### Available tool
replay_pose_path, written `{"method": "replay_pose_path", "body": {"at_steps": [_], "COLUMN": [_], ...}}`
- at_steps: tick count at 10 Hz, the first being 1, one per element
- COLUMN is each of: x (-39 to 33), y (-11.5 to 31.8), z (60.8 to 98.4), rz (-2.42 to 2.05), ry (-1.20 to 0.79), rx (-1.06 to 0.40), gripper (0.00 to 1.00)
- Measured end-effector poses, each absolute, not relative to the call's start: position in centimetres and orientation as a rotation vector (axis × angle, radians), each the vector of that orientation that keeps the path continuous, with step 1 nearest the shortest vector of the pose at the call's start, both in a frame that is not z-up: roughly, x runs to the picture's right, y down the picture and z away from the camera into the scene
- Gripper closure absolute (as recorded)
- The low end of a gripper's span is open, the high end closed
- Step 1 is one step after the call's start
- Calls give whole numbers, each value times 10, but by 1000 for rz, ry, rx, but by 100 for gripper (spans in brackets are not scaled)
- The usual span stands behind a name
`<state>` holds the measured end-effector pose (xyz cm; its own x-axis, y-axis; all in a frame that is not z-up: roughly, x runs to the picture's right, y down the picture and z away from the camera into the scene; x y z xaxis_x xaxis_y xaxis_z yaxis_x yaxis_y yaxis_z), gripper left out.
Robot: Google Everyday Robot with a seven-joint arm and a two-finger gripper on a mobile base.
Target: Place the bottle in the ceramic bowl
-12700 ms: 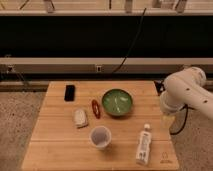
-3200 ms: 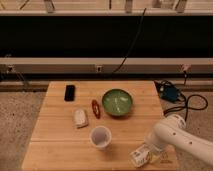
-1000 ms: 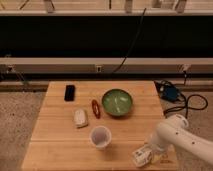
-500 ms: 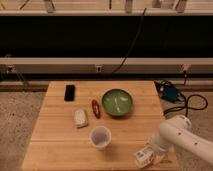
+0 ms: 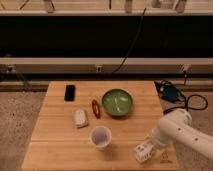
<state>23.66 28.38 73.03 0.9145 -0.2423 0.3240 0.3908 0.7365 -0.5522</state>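
- Landmark for all positions below: the ceramic bowl (image 5: 117,102), sitting toward the back of the wooden table (image 5: 50,145), right of centre.
- The bowl holds no bottle. You see only pale glints on its green inside. The placing is not done.
- The gripper (image 5: 143,152) is down at the table's front edge, well in front of the bowl and a little to its right. The white arm (image 5: 182,134) runs off behind it toward the right edge of view.
- The bottle (image 5: 141,151): you see a whitish shape at the gripper tip, low over the table. It reads as the bottle, but the arm covers most of it, so its lie cannot be told.
- The gripper is clamped on it.
- Judgement: you are at the carrying stage. Left to do: carry back and slightly left to the bowl, lower, release.
- Other items, none in the straight path:
  - translucent cup (image 5: 100,136), in front of the bowl and to its left.
  - red object (image 5: 95,108), just left of the bowl.
  - whitish block (image 5: 80,118), further left.
  - black phone (image 5: 70,92), well left, nearer the back.
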Motion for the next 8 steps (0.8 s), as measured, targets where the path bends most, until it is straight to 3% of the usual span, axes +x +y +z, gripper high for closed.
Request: {"method": "replay_pose_path", "body": {"at_steps": [3, 8], "x": [225, 226], "y": [239, 168], "z": [745, 802], "rz": [-397, -379], "ry": [-225, -240], "rx": [-635, -591], "gripper": [100, 100]}}
